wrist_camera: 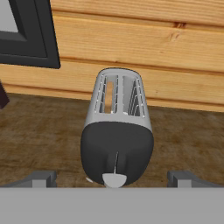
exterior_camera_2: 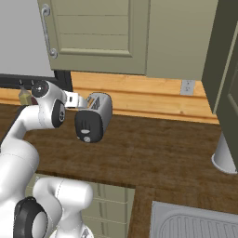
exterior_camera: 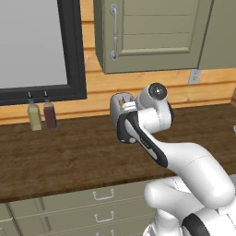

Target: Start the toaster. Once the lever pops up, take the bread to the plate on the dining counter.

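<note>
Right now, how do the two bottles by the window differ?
The left bottle is pale yellow-green; the right bottle is dark red-brown. The left bottle looks slightly wider, the right bottle slimmer. Both stand upright side by side on the counter against the wall, with dark caps.

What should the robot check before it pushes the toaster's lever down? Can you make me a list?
1. Gripper open: ok, the finger tips stand wide apart.
2. Gripper empty: ok, nothing sits between the tips.
3. Hand facing the toaster: ok, its black end panel is centred in the hand view.
4. Lever found: ok, the small grey knob sits low on the black panel, between the tips.
5. Bread loaded: ok, something tan shows in the left slot.
6. Lever up or already down: cannot tell.
</note>
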